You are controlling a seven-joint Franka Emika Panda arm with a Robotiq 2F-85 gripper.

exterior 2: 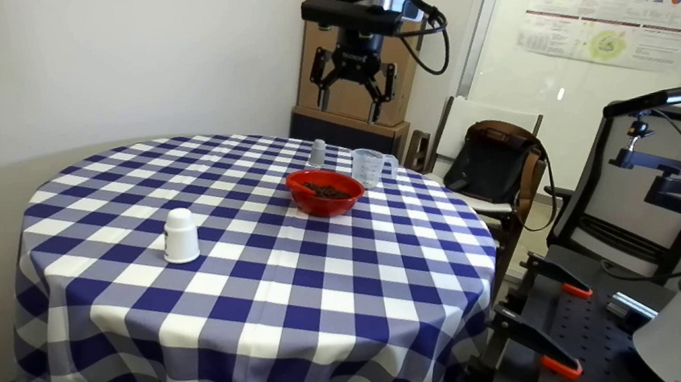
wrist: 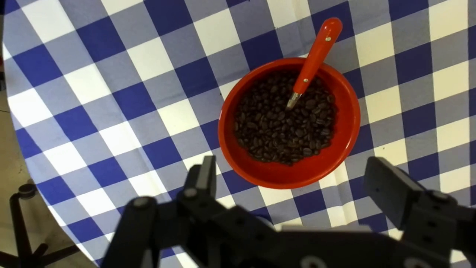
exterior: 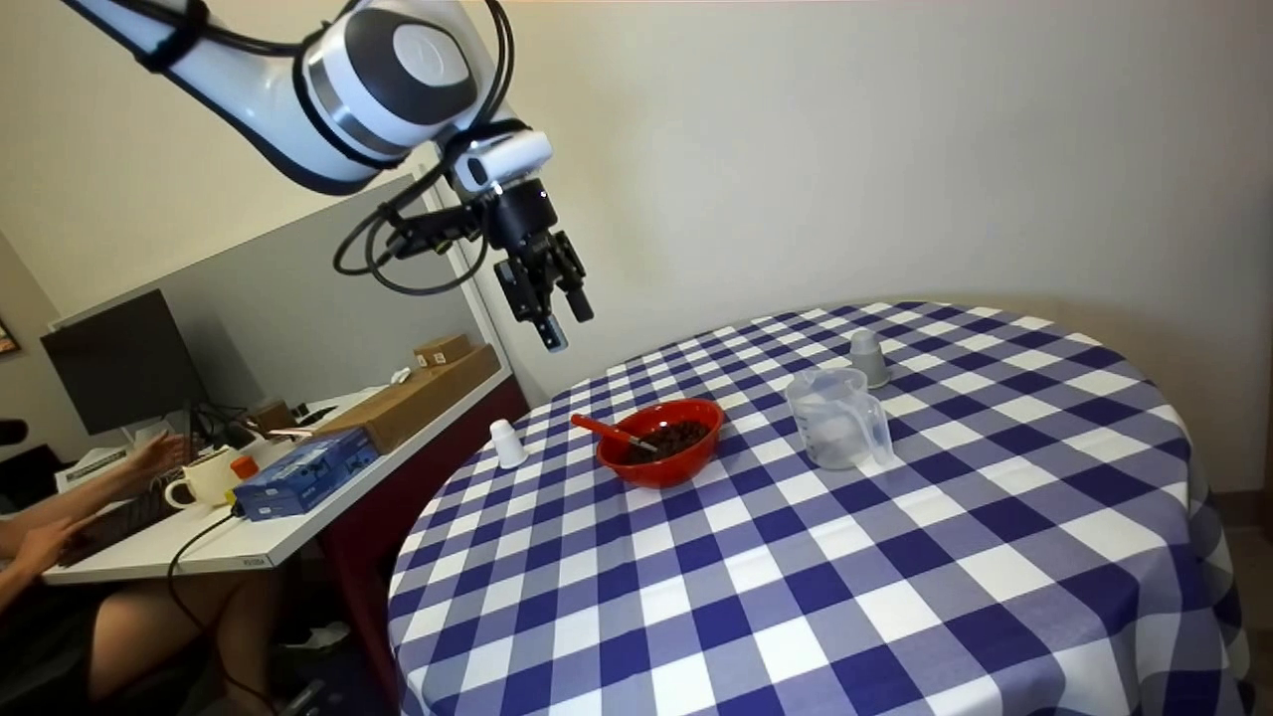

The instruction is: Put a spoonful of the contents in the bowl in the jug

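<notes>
The red bowl (exterior: 661, 475) holds dark beans (wrist: 282, 128) and stands on the checked table; it shows in both exterior views (exterior 2: 324, 209) and the wrist view (wrist: 286, 178). A spoon (wrist: 316, 56) with a red handle leans in it, its handle past the rim and its head buried in the beans. The clear plastic jug (exterior: 831, 428) stands upright near the bowl, with its handle to the side; it also shows here (exterior 2: 367, 168) and is out of the wrist view. My gripper (exterior: 567, 323) is open and empty, high above the table and apart from the bowl, fingers pointing down (exterior 2: 349, 107) (wrist: 290, 163).
A white upturned cup (exterior 2: 180, 238) stands on the table on one side of the bowl (exterior: 507, 445). A greyish upturned cup (exterior: 868, 360) stands by the jug (exterior 2: 317, 153). The round table's cloth (exterior 2: 306, 329) hangs over its edge. A desk with a blue box (exterior: 308, 474) is beside it.
</notes>
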